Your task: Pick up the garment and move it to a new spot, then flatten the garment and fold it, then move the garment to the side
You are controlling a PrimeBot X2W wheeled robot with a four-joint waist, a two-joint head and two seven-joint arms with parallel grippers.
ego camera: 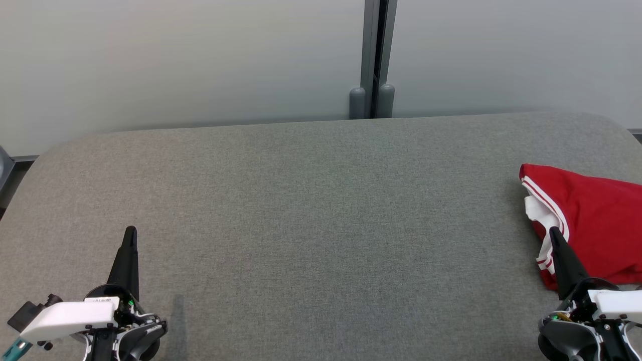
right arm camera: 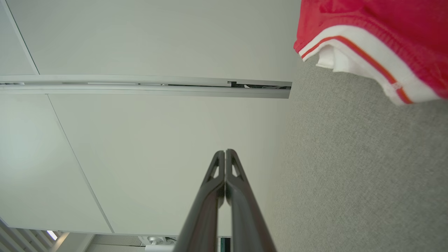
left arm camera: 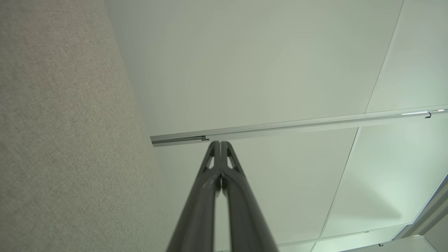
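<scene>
A red garment [ego camera: 597, 220] with white, red-striped trim lies bunched at the right edge of the grey fabric table [ego camera: 321, 210], partly cut off by the head view's edge. The garment [right arm camera: 378, 38] also fills the right wrist view's upper right corner. My right gripper [ego camera: 553, 231] is shut with nothing in it, its tips over the garment's near left edge. At the lower left my left gripper [ego camera: 131, 230] is shut and empty, far from the garment. Both wrist views show the fingers pressed together: left gripper [left arm camera: 219, 142], right gripper [right arm camera: 225, 151].
Pale wall panels stand behind the table, joined by a grey vertical post [ego camera: 373, 60] at the back centre. The table's rounded far corners sit close to that wall. A wide stretch of bare grey cloth lies between the two grippers.
</scene>
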